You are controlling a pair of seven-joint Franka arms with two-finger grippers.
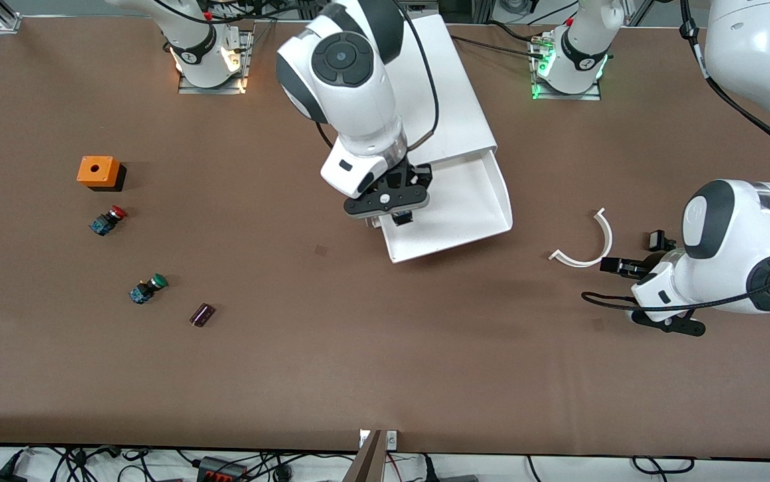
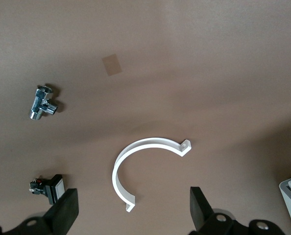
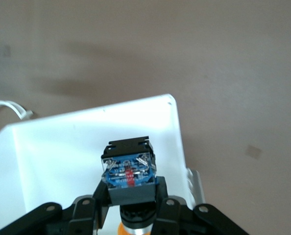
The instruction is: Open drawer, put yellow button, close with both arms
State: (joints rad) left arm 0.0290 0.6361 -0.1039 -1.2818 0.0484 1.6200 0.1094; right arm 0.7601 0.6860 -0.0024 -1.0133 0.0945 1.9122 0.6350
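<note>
The top drawer (image 1: 472,201) of the white cabinet (image 1: 452,100) stands pulled open. My right gripper (image 1: 402,217) is over the open drawer, at its edge toward the right arm's end of the table. In the right wrist view the right gripper (image 3: 131,193) is shut on the yellow button (image 3: 129,174), blue body pointing toward the wrist camera and yellow cap away from it, above the white tray floor (image 3: 52,152). My left gripper (image 1: 633,253) waits well above the table at the left arm's end, and in the left wrist view it (image 2: 131,215) is open and empty.
A white C-shaped clip (image 1: 586,244) lies by the left gripper, with a chrome valve (image 2: 41,102) and a small black part (image 2: 50,186) nearby. An orange box (image 1: 98,172), a red button (image 1: 109,221), a green button (image 1: 147,289) and a small dark block (image 1: 201,314) lie toward the right arm's end.
</note>
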